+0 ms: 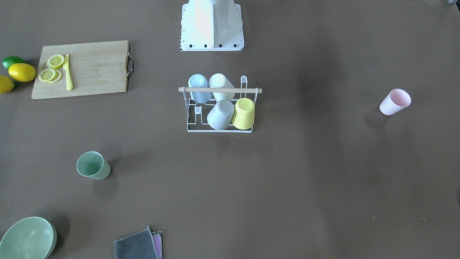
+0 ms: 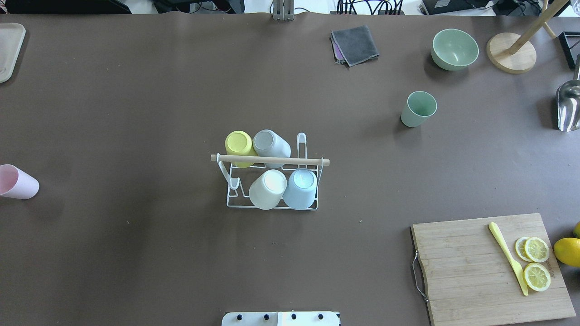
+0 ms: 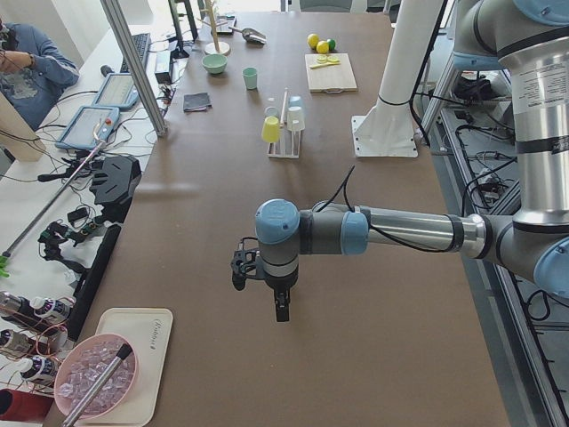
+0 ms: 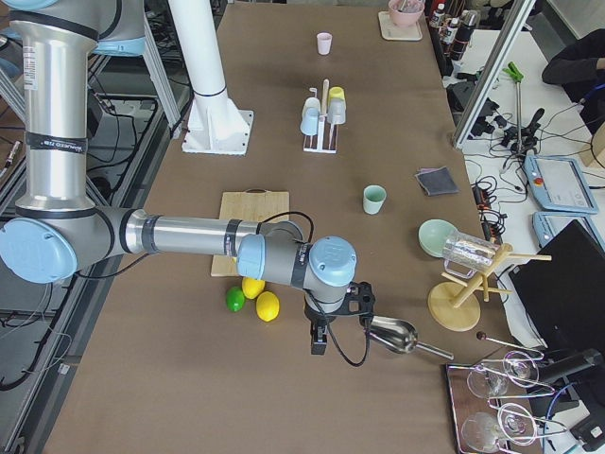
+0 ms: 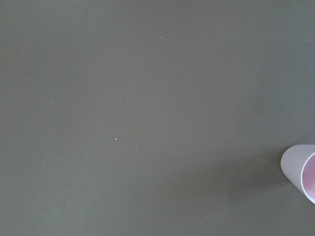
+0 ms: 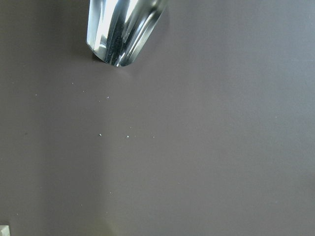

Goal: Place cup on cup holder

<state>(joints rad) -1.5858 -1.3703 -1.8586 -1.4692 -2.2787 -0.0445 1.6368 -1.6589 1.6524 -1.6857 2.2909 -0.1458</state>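
Note:
The white wire cup holder [image 2: 230,199] with its wooden rod [image 2: 269,160] stands mid-table and also shows in the front view [image 1: 219,130]. Yellow, grey, white and blue cups sit upside down on it. A green cup [image 2: 418,108] stands upright to its far right, and a pink cup [image 2: 18,182] stands at the left edge, also in the left wrist view [image 5: 301,169]. My left gripper [image 3: 281,311] hangs over the table's left end. My right gripper [image 4: 318,342] hangs over the right end by a metal scoop. I cannot tell whether either is open or shut.
A cutting board [image 2: 491,267] with lemon slices and a yellow knife lies near right, with lemons beside it. A green bowl [image 2: 454,49], folded cloths [image 2: 355,44], a wooden stand [image 2: 512,52] and the metal scoop [image 2: 568,106] sit far right. The robot's base [image 1: 212,25] stands on the near side of the rack.

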